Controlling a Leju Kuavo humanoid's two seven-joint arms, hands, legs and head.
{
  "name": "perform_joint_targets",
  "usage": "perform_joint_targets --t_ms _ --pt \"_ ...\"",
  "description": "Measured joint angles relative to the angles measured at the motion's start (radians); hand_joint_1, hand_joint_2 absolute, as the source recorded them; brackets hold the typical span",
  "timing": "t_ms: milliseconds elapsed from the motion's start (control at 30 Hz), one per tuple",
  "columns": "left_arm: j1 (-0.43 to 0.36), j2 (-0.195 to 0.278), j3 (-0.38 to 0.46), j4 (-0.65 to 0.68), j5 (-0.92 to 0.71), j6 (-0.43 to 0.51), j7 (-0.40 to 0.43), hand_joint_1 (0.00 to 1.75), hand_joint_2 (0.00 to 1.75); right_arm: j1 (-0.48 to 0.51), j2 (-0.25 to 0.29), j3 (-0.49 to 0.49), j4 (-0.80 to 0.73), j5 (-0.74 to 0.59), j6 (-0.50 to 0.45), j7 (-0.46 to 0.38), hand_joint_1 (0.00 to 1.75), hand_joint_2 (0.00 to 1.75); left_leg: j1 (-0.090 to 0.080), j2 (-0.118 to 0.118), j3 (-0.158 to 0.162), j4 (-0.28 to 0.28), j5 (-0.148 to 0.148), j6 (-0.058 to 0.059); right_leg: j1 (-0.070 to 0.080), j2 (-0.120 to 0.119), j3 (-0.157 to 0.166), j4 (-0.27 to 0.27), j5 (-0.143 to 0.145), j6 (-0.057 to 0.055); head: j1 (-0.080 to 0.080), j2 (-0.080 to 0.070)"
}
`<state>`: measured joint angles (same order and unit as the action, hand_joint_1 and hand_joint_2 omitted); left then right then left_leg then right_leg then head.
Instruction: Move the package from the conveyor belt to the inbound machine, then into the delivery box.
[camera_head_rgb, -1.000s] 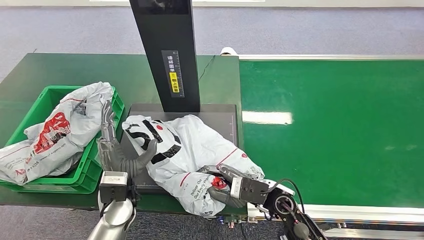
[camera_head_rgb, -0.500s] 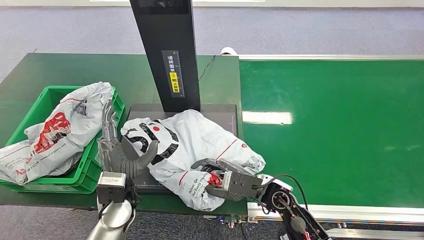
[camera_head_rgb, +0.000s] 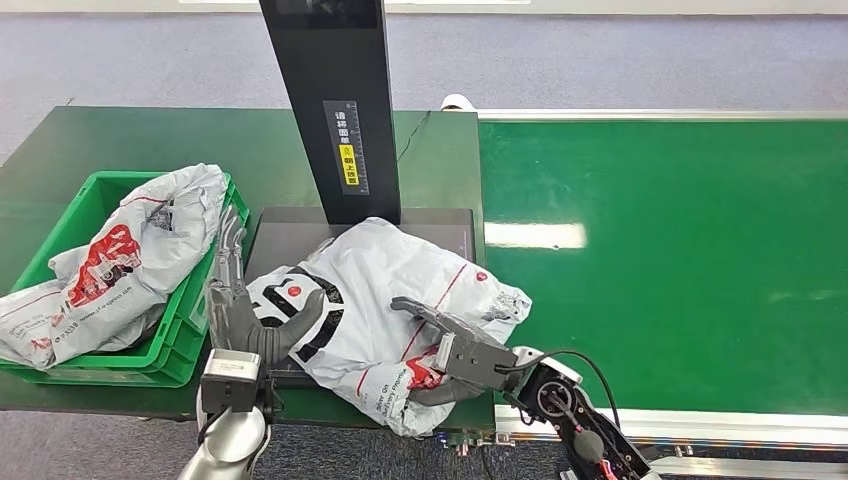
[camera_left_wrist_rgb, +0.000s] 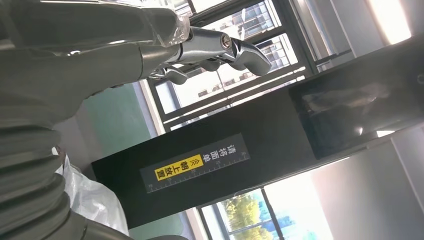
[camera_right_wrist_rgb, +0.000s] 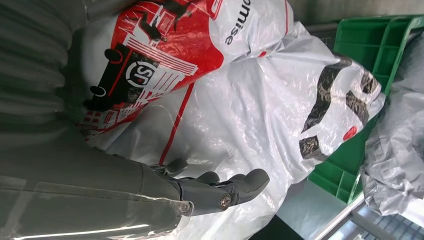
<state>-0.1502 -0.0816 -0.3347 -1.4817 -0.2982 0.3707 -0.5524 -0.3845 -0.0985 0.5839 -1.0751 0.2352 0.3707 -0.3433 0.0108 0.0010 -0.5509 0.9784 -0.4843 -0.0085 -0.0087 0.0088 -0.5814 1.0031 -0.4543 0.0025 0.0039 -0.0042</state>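
While the package (camera_head_rgb: 385, 290) lies slumped across the inbound machine (camera_head_rgb: 285, 230) platform under its black column, my right hand (camera_head_rgb: 445, 345) opens and lets go of its near corner, thumb beneath and fingers on top. My left hand (camera_head_rgb: 240, 300) presses the printed end, thumb against the film, fingers raised and apart. The bag is slick and floppy, so I judge it may slide now that my right hand is open. The delivery box (camera_head_rgb: 185, 335) just beside already holds a bag (camera_head_rgb: 110, 260); mine could snag on its rim.
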Motion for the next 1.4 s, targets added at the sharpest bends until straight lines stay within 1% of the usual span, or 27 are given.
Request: perform_joint_targets --t_ms 67,233,300,467,567,733,833,933,1033,1200,1400 --pt "0.002 0.001 -0.002 0.000 -0.023 -0.005 0.010 0.00 1.75 0.000 0.002 -0.002 0.002 0.001 -0.016 0.000 0.00 0.00 0.000 0.000 0.000 0.000 0.000 0.000 0.000 0.000 0.000 0.000 0.000 0.000 0.000 0.000" --pt "0.008 0.002 -0.009 0.000 -0.066 -0.023 0.028 0.00 1.75 0.006 0.008 -0.020 0.002 0.001 -0.057 -0.006 0.00 0.00 0.000 0.000 0.000 0.000 0.000 0.000 0.000 0.000 0.000 0.000 0.000 0.000 0.000 0.000" --pt "0.008 0.003 -0.014 0.000 -0.096 -0.042 0.049 0.00 1.75 0.013 0.009 -0.029 0.000 0.004 -0.072 -0.020 0.00 0.00 0.000 0.000 0.000 0.000 0.000 0.000 0.000 0.000 0.000 0.000 0.000 0.000 0.000 0.000" --pt "-0.005 0.010 -0.049 0.026 -0.283 -0.103 0.172 0.00 1.75 0.044 0.013 -0.056 -0.031 -0.010 -0.096 -0.086 0.00 0.00 0.000 0.000 0.000 0.000 0.000 0.000 0.000 0.000 0.000 0.000 0.000 0.000 0.000 0.000" --pt "-0.022 0.013 -0.069 0.069 -0.355 -0.157 0.251 0.00 1.75 0.061 0.018 -0.079 -0.056 -0.025 -0.101 -0.109 0.00 0.00 0.000 0.000 0.000 0.000 0.000 0.000 0.000 0.000 0.000 0.000 0.000 0.000 0.000 0.000" --pt "-0.043 0.016 -0.089 0.128 -0.401 -0.203 0.304 0.00 1.75 0.076 0.022 -0.106 -0.083 -0.036 -0.102 -0.122 0.00 0.00 0.000 0.000 0.000 0.000 0.000 0.000 0.000 0.000 -0.001 0.000 0.000 0.000 0.000 0.000" --pt "-0.061 0.020 -0.103 0.167 -0.449 -0.254 0.344 0.00 1.75 0.083 0.027 -0.123 -0.095 -0.043 -0.111 -0.128 0.00 0.00 0.000 0.000 0.000 0.000 0.000 0.000 0.000 0.000 -0.001 0.000 0.000 0.000 0.000 0.000" --pt "-0.082 0.022 -0.120 0.219 -0.493 -0.304 0.368 0.00 1.75 0.096 0.034 -0.146 -0.113 -0.048 -0.116 -0.134 0.00 0.00 0.000 0.000 0.000 0.000 0.000 0.000 0.000 0.000 -0.001 0.000 0.000 0.000 0.000 0.000" --pt "-0.105 0.026 -0.137 0.275 -0.529 -0.333 0.387 0.00 1.75 0.110 0.042 -0.165 -0.132 -0.046 -0.116 -0.136 0.00 0.00 0.000 0.000 0.000 0.000 0.000 0.000 0.000 0.000 -0.001 0.000 0.000 0.000 0.000 0.000" --pt "-0.138 0.032 -0.154 0.347 -0.573 -0.356 0.420 0.00 1.75 0.127 0.053 -0.187 -0.150 -0.031 -0.116 -0.135 0.00 0.00 0.000 0.001 0.000 0.000 0.000 0.000 0.000 0.000 -0.001 0.000 0.000 0.000 0.000 0.000" --pt "-0.161 0.034 -0.163 0.389 -0.581 -0.361 0.427 0.00 1.75 0.136 0.059 -0.202 -0.161 -0.025 -0.116 -0.130 0.00 0.00 0.000 0.001 0.000 0.000 0.000 0.000 0.000 0.000 0.000 0.000 0.000 0.000 0.000 0.000"
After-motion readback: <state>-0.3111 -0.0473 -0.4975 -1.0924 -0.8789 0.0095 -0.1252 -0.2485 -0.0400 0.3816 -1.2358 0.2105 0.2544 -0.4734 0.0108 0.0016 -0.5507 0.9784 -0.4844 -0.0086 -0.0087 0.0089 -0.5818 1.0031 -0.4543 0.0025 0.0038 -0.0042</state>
